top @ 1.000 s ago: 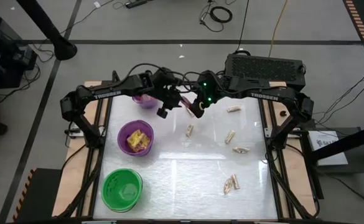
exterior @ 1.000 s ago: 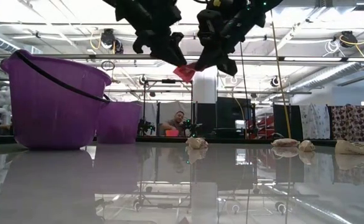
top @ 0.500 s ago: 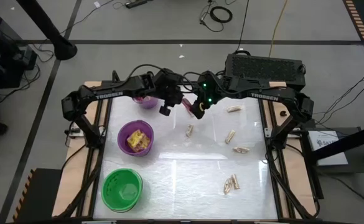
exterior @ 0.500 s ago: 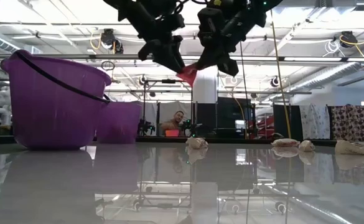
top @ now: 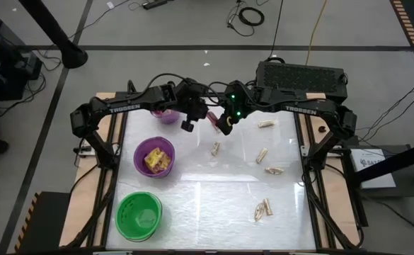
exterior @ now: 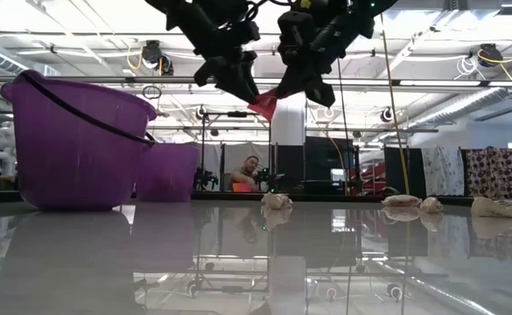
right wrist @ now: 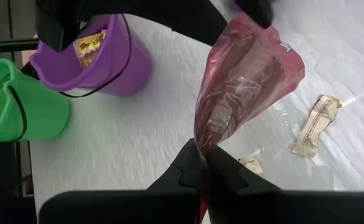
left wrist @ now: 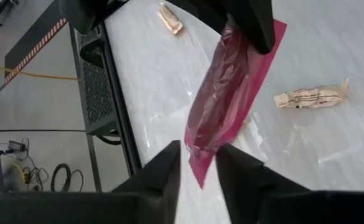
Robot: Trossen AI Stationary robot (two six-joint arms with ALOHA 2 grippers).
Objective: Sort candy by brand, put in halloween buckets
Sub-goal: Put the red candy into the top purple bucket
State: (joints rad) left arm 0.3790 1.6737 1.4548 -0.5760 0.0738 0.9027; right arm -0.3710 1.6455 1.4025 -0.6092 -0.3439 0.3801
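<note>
- Two grippers meet in the air over the far middle of the table, both on one pink-red packet (right wrist: 247, 84).
- Right gripper (right wrist: 201, 163): fingers pressed together on one end of the packet, which hangs clear of the table surface.
- Left gripper (left wrist: 197, 162): fingers stand either side of the packet's other end with a narrow gap; I cannot tell from the wrist view whether they are pinching it yet or only bracketing it.
- Judgement: this looks like a hand-over from right arm to left, since the buckets all sit on the left side, in the left arm's easier reach.
- Small purple bucket (top: 165, 113) sits at the far left, just behind the left arm and partly hidden by it; something pinkish shows inside, so it is likely the packet's destination.
- Wider purple bucket (top: 154, 157), left of centre, holds yellow packets (top: 158, 160).
- Green bucket (top: 139, 215), near left, contents not clear.
- Several pale tan pieces (top: 265, 155) remain scattered on the right half of the table (top: 214, 205), well apart from the buckets.
- Risk, as I judge it: if the right gripper releases before the left has a firm pinch, the packet drops to the table.
</note>
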